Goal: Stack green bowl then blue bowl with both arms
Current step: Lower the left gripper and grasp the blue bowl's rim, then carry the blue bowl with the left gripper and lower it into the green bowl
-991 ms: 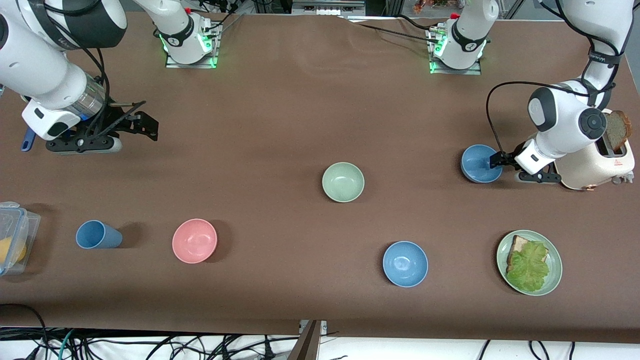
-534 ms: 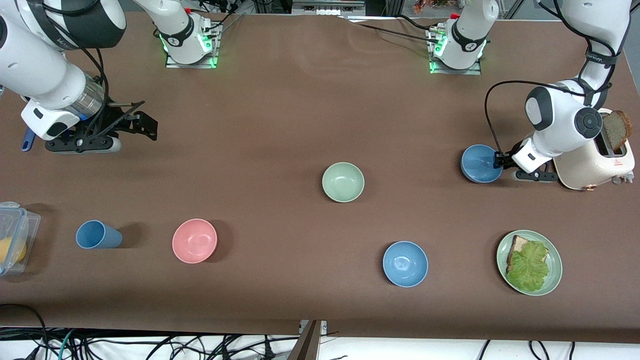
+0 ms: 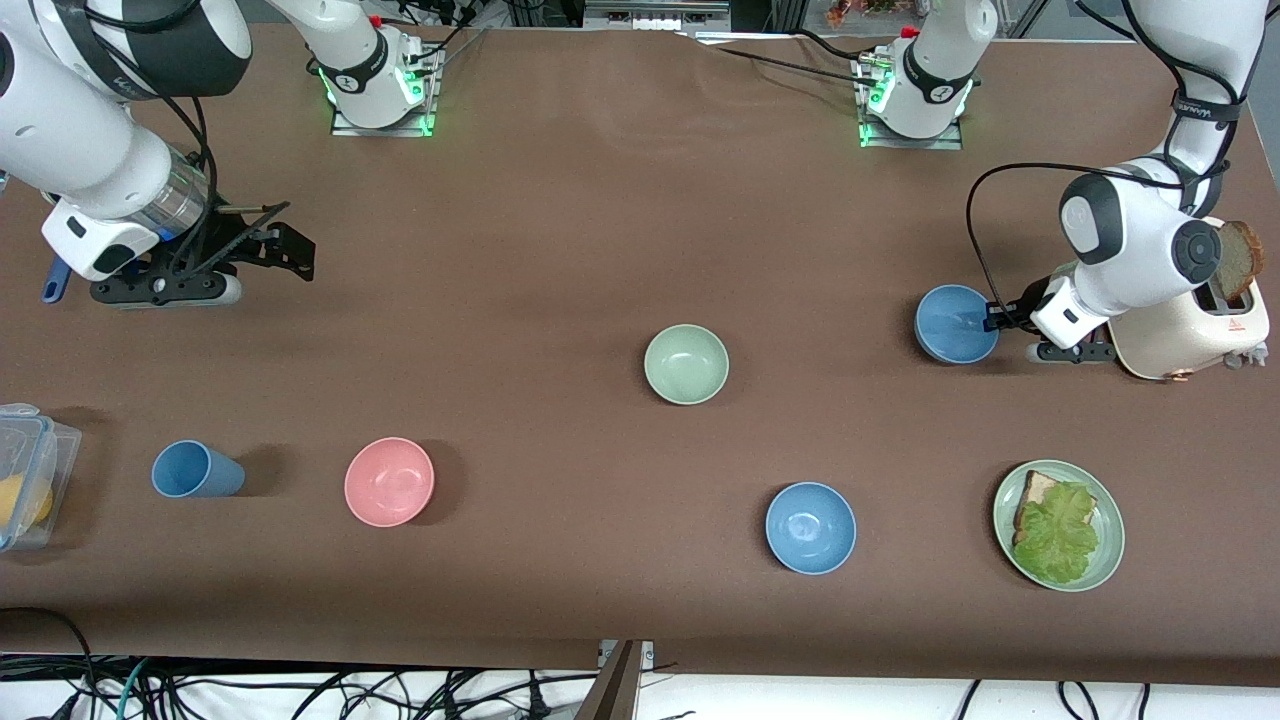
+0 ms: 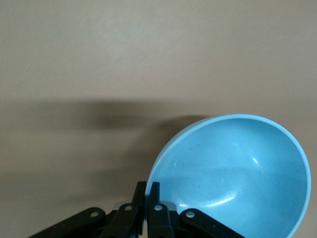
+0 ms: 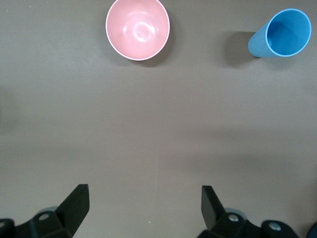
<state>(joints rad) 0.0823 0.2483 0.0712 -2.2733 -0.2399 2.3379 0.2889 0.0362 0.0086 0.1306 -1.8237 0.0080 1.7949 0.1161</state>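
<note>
Blue bowl (image 3: 956, 323) still on the table, empty, rim pinched by left tool (image 3: 993, 320).

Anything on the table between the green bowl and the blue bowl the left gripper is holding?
Nothing: in the front view only bare tablecloth lies between the green bowl and the blue bowl, pinched by the left gripper.

We see open brown table all around the small pale sage-green bowl (image 3: 686, 364). Toward the left arm's end from it, the cream toaster (image 3: 1190, 335) stands close beside the left gripper (image 3: 990, 320), which grips the steel-blue bowl (image 3: 956, 323).
</note>
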